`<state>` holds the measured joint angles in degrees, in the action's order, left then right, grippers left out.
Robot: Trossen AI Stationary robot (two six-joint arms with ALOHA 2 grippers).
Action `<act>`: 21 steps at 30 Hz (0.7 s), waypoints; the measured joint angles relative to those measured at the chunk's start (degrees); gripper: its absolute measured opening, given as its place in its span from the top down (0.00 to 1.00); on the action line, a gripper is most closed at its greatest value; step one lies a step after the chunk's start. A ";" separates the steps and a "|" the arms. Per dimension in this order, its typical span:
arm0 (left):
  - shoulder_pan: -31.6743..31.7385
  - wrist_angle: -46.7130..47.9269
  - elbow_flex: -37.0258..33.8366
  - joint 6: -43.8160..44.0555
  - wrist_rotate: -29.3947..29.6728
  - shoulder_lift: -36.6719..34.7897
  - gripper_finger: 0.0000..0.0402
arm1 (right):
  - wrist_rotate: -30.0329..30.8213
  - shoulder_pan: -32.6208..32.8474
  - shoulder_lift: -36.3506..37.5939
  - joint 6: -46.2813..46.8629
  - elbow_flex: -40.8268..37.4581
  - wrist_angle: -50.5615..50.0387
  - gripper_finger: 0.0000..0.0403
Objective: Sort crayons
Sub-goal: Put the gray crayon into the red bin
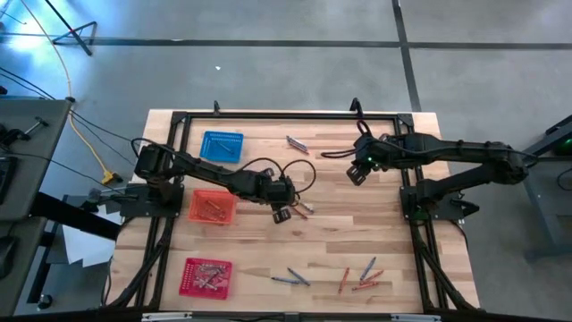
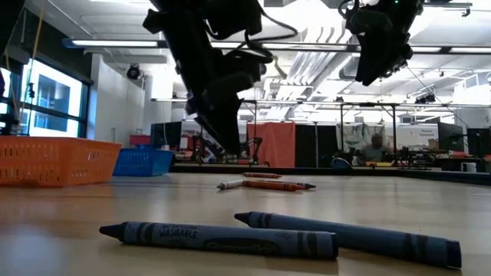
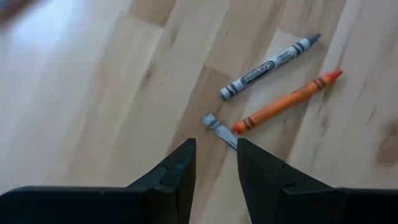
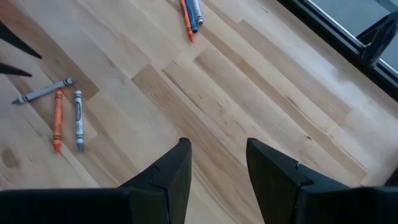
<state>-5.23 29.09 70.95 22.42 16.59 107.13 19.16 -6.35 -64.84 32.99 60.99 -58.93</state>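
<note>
The left gripper [image 3: 214, 165] hangs just above the wooden table [image 1: 268, 255]. Its two dark fingers [image 3: 180, 168] are a little apart and hold nothing. Right past the fingertips lie three crayons. A grey crayon [image 3: 219, 129] peeks out between the tips. An orange crayon [image 3: 287, 101] lies just beyond it, touching its end. Another grey crayon [image 3: 270, 67] lies next to the orange one, a bit farther from the fingers. It has black writing on its paper wrap, which reads "Crayola".

The right gripper [image 4: 216, 163] floats higher up over bare wood. Its fingers are open and empty.

Two dark blue crayons [image 2: 222, 237] lie close to the low camera. The near one has the word "WASHABLE" on its label. More crayons [image 1: 357, 275] lie far from both grippers.
</note>
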 joint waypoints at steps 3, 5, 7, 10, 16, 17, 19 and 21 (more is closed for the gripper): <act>1.10 0.12 -0.06 7.99 -1.61 0.00 0.74 | -0.02 0.00 0.00 -0.64 0.00 -0.03 0.63; 1.85 0.10 -0.04 13.32 -1.69 0.00 0.74 | -0.07 0.00 0.00 -0.93 0.00 -0.05 0.63; 2.69 -0.22 -0.04 17.37 -3.89 0.00 0.74 | -0.33 0.00 0.00 -1.65 0.00 -0.14 0.63; 3.64 -1.98 -0.03 21.81 -8.26 0.34 0.74 | -0.70 0.00 0.00 -2.40 0.00 -0.21 0.63; 3.73 -4.77 0.13 24.52 -11.29 2.85 0.74 | -0.75 0.00 -0.02 -4.44 0.00 -0.83 0.63; 3.67 -3.90 -0.05 24.87 -11.97 3.46 0.74 | -0.80 0.00 0.01 -4.75 0.00 -0.99 0.63; 3.52 -4.45 -0.08 25.38 -12.80 4.55 0.74 | -1.05 0.00 -0.02 -4.97 0.00 -1.20 0.63; 3.51 -4.66 0.01 25.44 -13.07 5.06 0.74 | -1.12 0.00 0.02 -4.98 0.00 -1.36 0.63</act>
<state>-1.72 24.43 70.96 47.86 3.52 112.20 18.04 -6.35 -64.82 28.01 60.99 -60.29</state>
